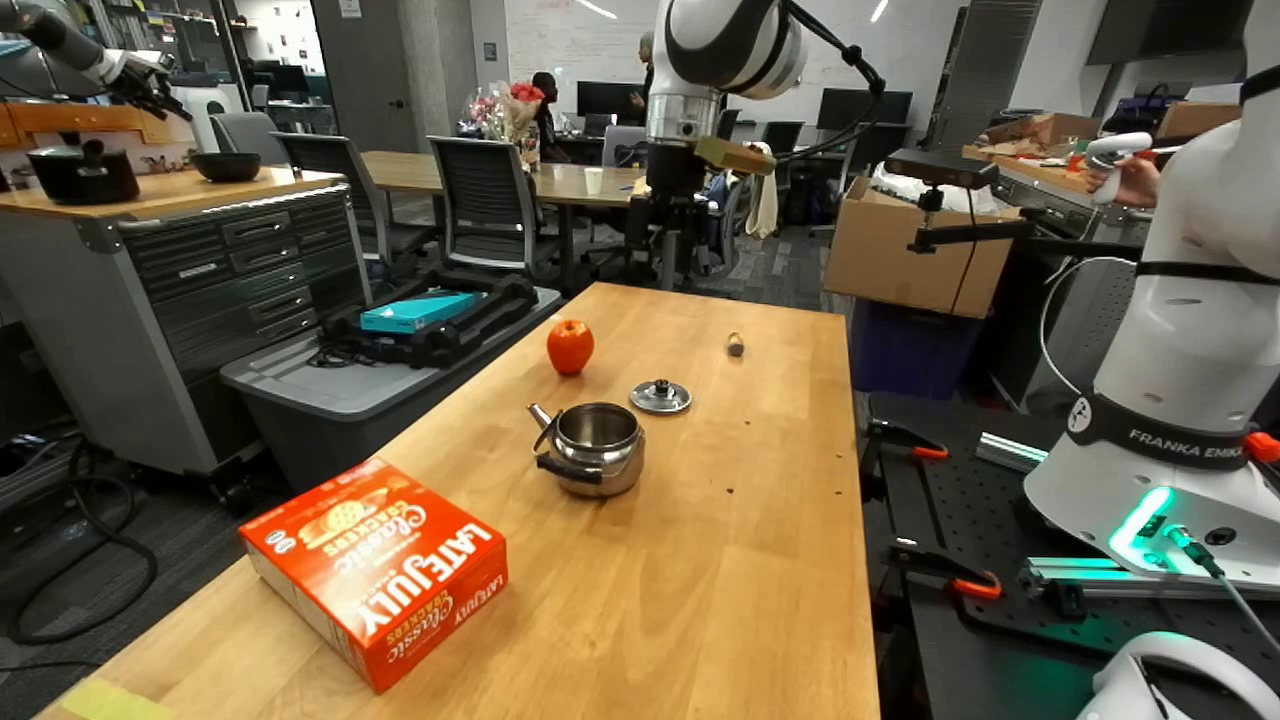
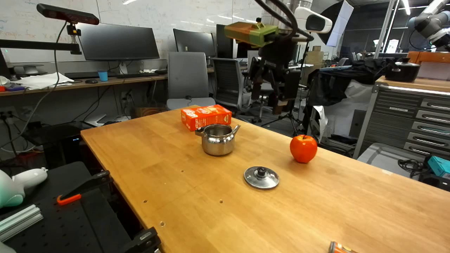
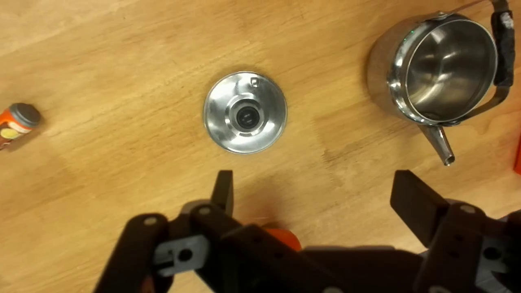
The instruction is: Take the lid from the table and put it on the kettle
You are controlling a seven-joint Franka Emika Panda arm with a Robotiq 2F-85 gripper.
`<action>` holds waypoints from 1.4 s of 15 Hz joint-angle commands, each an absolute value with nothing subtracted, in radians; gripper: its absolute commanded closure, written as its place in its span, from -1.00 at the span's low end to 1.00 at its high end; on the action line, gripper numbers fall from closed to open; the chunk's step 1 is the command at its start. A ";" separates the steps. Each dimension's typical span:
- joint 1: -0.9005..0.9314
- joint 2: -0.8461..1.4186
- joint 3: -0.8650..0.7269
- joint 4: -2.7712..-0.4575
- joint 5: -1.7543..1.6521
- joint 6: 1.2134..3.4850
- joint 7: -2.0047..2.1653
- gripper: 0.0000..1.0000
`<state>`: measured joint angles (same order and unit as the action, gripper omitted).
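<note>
The gripper (image 3: 313, 183) hangs above the wooden table (image 2: 158, 158) in a released state, with its two fingers (image 3: 416, 203) spread widely apart, as the wrist view shows. The lid (image 3: 220, 114) lies flat on this table with its dark knob (image 3: 248, 117) upward, near the kettle (image 2: 218, 144) but apart from it, and the kettle stands upright with its mouth uncovered and its handle (image 3: 504, 49) leaning to one side. In both exterior views a red apple (image 2: 303, 148) and a red cracker box (image 2: 206, 117) also rest on the table, with the kettle standing between this box and the lid.
</note>
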<state>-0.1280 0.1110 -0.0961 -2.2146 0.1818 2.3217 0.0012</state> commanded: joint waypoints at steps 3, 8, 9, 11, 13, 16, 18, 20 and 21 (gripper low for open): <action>-0.152 0.144 -0.097 -2.249 0.260 2.383 -0.123 -1.00; -0.165 0.194 -0.092 -2.255 0.271 2.427 -0.181 -1.00; -0.167 0.204 -0.090 -2.253 0.272 2.433 -0.188 -1.00; -0.170 0.229 -0.085 -2.253 0.291 2.475 -0.191 -1.00; -0.174 0.249 -0.075 -2.256 0.321 2.517 -0.197 -1.00; -0.174 0.278 -0.055 -2.261 0.360 2.563 -0.190 -1.00; -0.171 0.294 -0.045 -2.262 0.367 2.578 -0.177 -1.00; -0.166 0.312 -0.042 -2.259 0.354 2.587 -0.158 -1.00; -0.164 0.321 -0.043 -2.256 0.344 2.589 -0.146 -1.00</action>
<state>-0.1575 0.2952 -0.0569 -2.2636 0.3354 2.5571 -0.1597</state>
